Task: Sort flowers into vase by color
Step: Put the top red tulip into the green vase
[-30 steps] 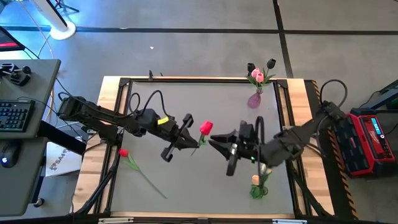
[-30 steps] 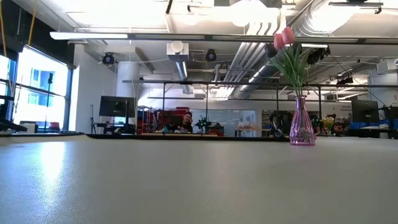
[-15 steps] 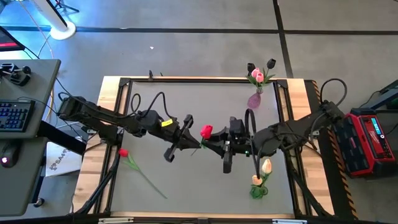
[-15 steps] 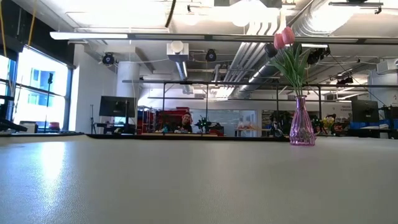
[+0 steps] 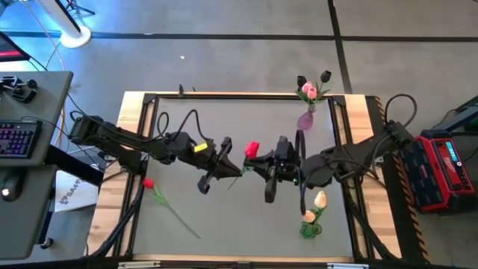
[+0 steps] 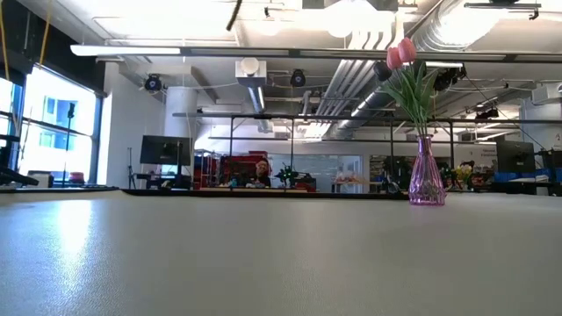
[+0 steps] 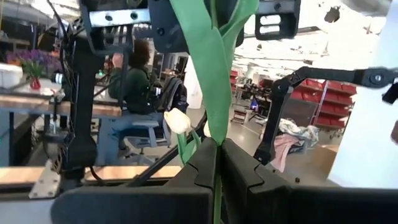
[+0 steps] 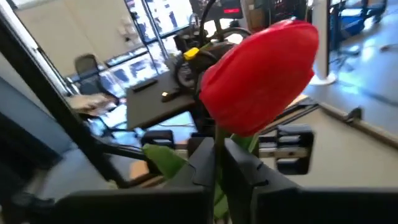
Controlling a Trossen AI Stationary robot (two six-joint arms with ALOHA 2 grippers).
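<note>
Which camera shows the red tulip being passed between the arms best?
The right wrist view: the red tulip fills it, stem pinched in the right tool. The high view shows it small; the left wrist view shows only stem and leaf in the left tool; the low view misses it.

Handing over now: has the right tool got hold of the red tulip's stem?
Touching. The right wrist view shows the right tool shut on the stem under the red tulip.

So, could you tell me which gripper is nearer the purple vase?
Right. The right gripper is below-left of the purple vase, shut on the red tulip; the left gripper is further left.
</note>
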